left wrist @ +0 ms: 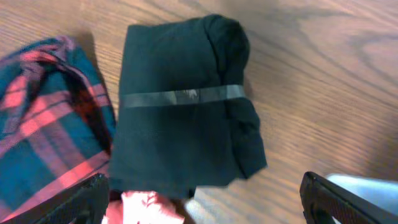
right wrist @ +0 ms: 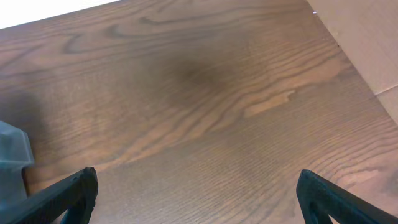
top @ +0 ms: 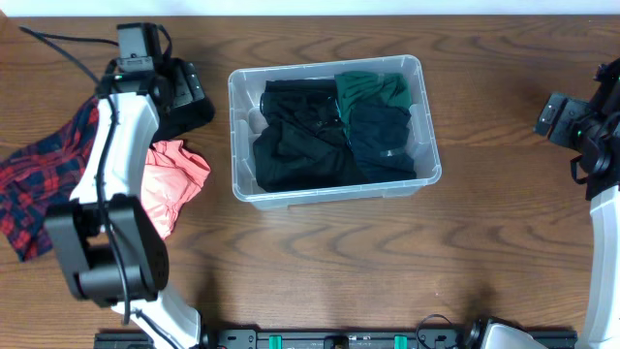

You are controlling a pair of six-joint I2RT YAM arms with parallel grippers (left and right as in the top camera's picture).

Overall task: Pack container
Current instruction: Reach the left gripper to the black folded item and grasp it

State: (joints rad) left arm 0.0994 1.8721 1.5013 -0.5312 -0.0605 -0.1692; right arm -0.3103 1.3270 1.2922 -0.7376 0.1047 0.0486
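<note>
The clear plastic container (top: 334,193) stands mid-table and holds black (top: 300,141), green (top: 370,87) and navy (top: 383,136) garments. My left gripper (top: 184,89) is open and empty, hovering to the left of the container; in the left wrist view (left wrist: 205,208) its fingers straddle the near edge of a folded black garment with a shiny band (left wrist: 180,112). A pink garment (top: 174,173) (left wrist: 146,208) and a red plaid garment (top: 39,184) (left wrist: 43,124) lie beside it. My right gripper (top: 554,114) (right wrist: 199,199) is open and empty over bare wood at the far right.
A corner of the container shows in the left wrist view (left wrist: 367,186) and in the right wrist view (right wrist: 12,149). The table's far edge runs along the top of the right wrist view, with a white surface (right wrist: 367,37) beyond it.
</note>
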